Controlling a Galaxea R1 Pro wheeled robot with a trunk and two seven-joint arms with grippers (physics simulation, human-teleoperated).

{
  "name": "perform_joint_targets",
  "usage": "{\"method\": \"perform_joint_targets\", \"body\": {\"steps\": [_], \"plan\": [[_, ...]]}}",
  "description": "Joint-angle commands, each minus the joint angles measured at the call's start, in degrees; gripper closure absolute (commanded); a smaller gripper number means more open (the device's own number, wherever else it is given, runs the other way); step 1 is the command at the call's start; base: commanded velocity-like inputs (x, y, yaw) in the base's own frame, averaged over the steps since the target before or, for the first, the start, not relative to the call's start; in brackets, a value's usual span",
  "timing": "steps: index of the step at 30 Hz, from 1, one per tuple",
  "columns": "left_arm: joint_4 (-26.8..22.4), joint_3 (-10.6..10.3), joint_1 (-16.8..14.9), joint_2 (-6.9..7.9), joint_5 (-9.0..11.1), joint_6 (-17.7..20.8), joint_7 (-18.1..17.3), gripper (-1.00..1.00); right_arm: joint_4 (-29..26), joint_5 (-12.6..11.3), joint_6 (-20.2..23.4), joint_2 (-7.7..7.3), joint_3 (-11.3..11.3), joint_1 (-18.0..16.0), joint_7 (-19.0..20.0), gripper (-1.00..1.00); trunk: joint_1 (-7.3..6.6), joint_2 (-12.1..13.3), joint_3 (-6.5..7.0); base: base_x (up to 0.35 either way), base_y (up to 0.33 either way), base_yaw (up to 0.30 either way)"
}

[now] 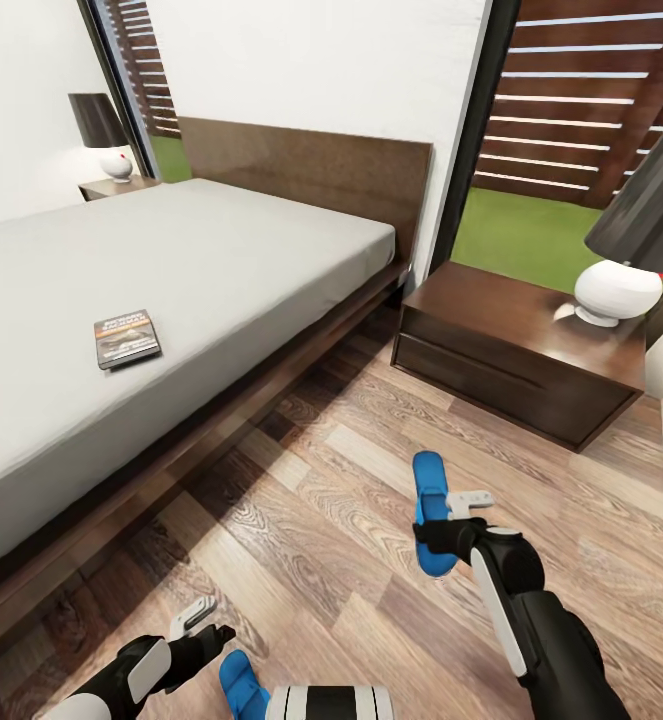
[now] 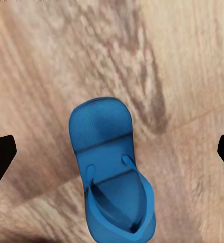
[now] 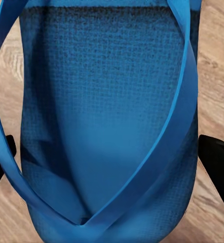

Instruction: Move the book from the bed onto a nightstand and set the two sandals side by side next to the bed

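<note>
One blue sandal [image 1: 430, 487] is over the wood floor in front of the near nightstand [image 1: 491, 335]. My right gripper [image 1: 449, 516] is shut across its width, and in the right wrist view a dark finger [image 3: 218, 164] presses each side of the sandal [image 3: 107, 116]. The other sandal [image 1: 239, 678] lies flat on the floor near my base. My left gripper [image 1: 209, 622] hovers open just above that sandal [image 2: 104, 136], clear of it. The book [image 1: 127, 338] lies on the bed's grey mattress [image 1: 221, 250], near the edge on my side.
A white lamp [image 1: 611, 290] with a dark shade takes up the right part of the near nightstand's top. A second nightstand [image 1: 111, 186] with a lamp stands beyond the bed. The dark bed frame [image 1: 221, 420] borders the plank floor, and a white wall edge stands at the far right.
</note>
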Motion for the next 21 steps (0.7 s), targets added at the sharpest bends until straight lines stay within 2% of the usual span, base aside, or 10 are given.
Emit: {"method": "perform_joint_targets", "body": {"steps": [1,4,8,15,21], "plan": [[-0.1,0.0,0.0,0.02,0.2,0.3,-0.1,-1.0,-1.0,-0.1,0.3,0.01,0.0,0.0,0.0,1.0,-0.01,0.0,-0.04,0.0,0.0,0.0],[-0.1,0.0,0.0,0.0,0.1,0.2,-0.1,-1.0,-3.6,-0.1,0.8,0.0,0.0,0.2,0.0,1.0,-0.01,0.0,-0.04,0.0,0.0,0.0],[-0.1,0.0,0.0,-0.05,0.0,0.1,-0.1,-1.0,-5.5,-0.2,3.9,-0.01,0.0,0.3,0.1,1.0,0.02,0.0,-0.26,0.0,0.0,0.0],[-0.1,0.0,0.0,-0.1,0.0,0.0,-0.1,-1.0,-6.2,-0.3,5.6,-0.04,0.0,0.3,0.2,1.0,0.2,-0.1,-1.81,0.0,0.0,0.0],[-0.1,0.0,0.0,-0.19,-0.1,-0.2,-0.1,-1.0,-6.3,-0.3,5.8,-0.08,0.0,0.3,0.1,1.0,0.2,-0.1,-1.81,0.0,0.0,0.0]]}}
